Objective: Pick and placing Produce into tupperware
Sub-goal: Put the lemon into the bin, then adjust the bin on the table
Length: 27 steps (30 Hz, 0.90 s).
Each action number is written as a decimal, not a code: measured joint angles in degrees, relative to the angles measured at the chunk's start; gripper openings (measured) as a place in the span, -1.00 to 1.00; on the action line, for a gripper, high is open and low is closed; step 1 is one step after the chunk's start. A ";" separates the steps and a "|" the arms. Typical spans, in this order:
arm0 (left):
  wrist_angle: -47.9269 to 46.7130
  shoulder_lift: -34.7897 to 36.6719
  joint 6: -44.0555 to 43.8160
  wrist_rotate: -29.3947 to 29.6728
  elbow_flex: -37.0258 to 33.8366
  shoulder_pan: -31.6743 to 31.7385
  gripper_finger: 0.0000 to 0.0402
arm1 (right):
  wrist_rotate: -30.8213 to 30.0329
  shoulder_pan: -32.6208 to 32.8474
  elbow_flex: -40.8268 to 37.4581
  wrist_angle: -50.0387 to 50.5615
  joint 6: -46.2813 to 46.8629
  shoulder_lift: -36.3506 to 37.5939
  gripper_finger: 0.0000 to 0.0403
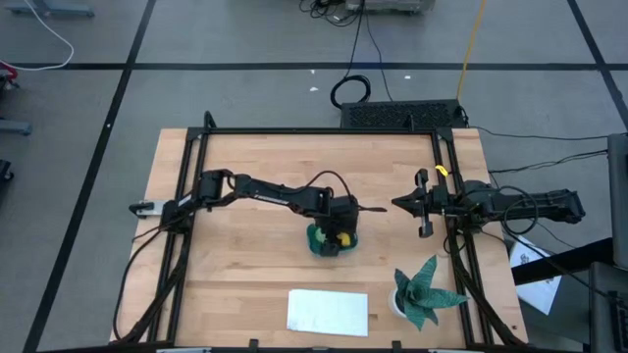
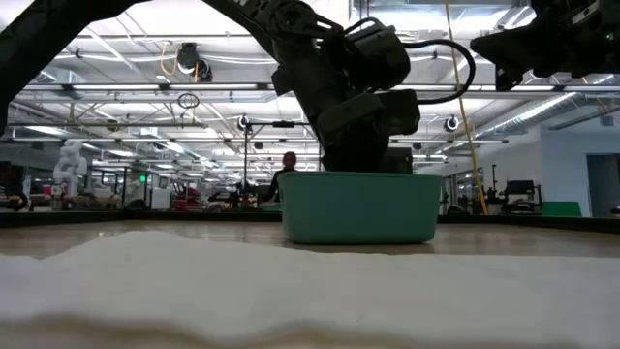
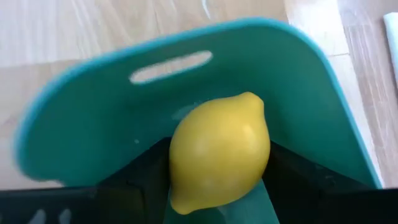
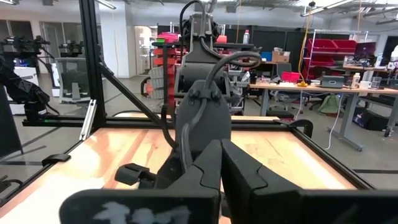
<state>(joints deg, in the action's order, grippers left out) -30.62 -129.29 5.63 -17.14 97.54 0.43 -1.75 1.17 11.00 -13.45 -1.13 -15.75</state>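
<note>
— What do the arms look like?

— Both are dark, nearly black, built of chunky jointed segments. The left arm [image 1: 257, 192] has small white lettering on its long link and a thin black cable looping above its wrist.

— And the other one?

— The right arm [image 1: 510, 204] is the same matte black, with a small yellow tag near its wrist and black cables trailing off its base. Its gripper [image 4: 221, 163] has two dark, wedge-shaped fingers. Seen from that wrist, the left arm's housing is smooth and rounded, with a thick black hose curving over it.
</note>
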 joint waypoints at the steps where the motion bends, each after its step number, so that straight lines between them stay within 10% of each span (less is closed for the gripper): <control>1: 0.17 0.02 0.38 0.19 0.02 0.04 0.08 | 0.00 0.00 0.00 -0.01 0.00 -0.02 -1.00; 27: -0.74 0.02 5.43 2.29 0.04 -0.99 0.44 | -0.01 0.00 0.00 -0.03 0.00 -0.04 -1.00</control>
<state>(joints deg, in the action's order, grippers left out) -31.36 -129.27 11.06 -14.85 97.58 -0.55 -1.76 1.17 11.00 -13.47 -1.13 -15.79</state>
